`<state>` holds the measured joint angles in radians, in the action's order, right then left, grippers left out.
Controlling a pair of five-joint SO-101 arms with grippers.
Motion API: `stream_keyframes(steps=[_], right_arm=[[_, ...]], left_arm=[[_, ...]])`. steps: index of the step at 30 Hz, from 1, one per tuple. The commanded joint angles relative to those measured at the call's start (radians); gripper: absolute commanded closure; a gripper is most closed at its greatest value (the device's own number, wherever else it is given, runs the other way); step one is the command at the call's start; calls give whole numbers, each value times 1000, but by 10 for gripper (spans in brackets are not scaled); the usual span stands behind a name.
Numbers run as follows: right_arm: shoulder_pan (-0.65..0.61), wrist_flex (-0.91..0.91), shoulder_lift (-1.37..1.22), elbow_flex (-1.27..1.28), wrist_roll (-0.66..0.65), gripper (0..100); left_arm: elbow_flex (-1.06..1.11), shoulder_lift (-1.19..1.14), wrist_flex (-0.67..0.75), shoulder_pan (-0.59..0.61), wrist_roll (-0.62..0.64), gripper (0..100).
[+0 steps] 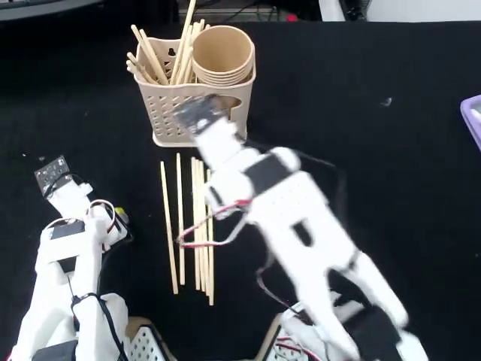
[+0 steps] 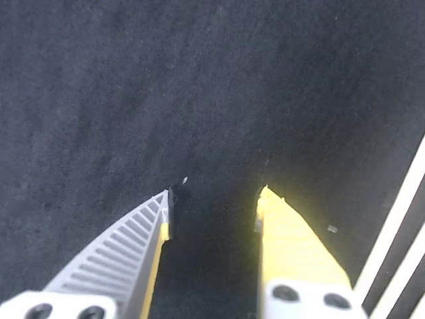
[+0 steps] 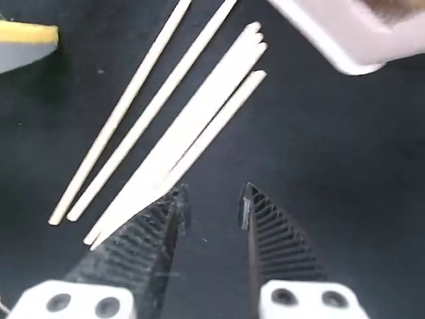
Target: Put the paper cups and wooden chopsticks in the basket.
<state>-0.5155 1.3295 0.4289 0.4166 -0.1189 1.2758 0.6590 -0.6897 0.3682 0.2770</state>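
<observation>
Two arms: the right one stretches forward, its right gripper point(image 3: 212, 199) empty with jaws apart, just short of the basket point(image 1: 169, 113). The left gripper point(image 2: 216, 196) rests parted on the black table point(image 2: 133, 80). The basket holds one nested stack of paper cups point(image 1: 222, 54) and a bundle of upright chopsticks point(image 1: 161, 60). About six loose chopsticks point(image 3: 186, 126) lie beside the right gripper.
</observation>
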Motion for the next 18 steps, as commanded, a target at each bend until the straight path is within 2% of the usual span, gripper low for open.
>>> stream_keyframes(steps=[1, 4, 7, 11, 15, 18], right_arm=[[233, 11, 168, 24, -20, 871], [453, -49, 219, 116, -20, 871], [575, -161, 217, 280, -18, 871], [655, -362, 219, 526, 48, 871], [709, -552, 219, 682, 109, 871], [730, -615, 213, 727, 118, 871]], left_arm=[[-197, 14, -215, -10, -15, 743], [-372, 14, -457, -87, -15, 633], [-495, 12, -598, -199, -9, 612], [-526, 12, -651, -397, 3, 626], [-489, 12, -657, -559, 213, 622], [-438, 12, -615, -650, 261, 621]])
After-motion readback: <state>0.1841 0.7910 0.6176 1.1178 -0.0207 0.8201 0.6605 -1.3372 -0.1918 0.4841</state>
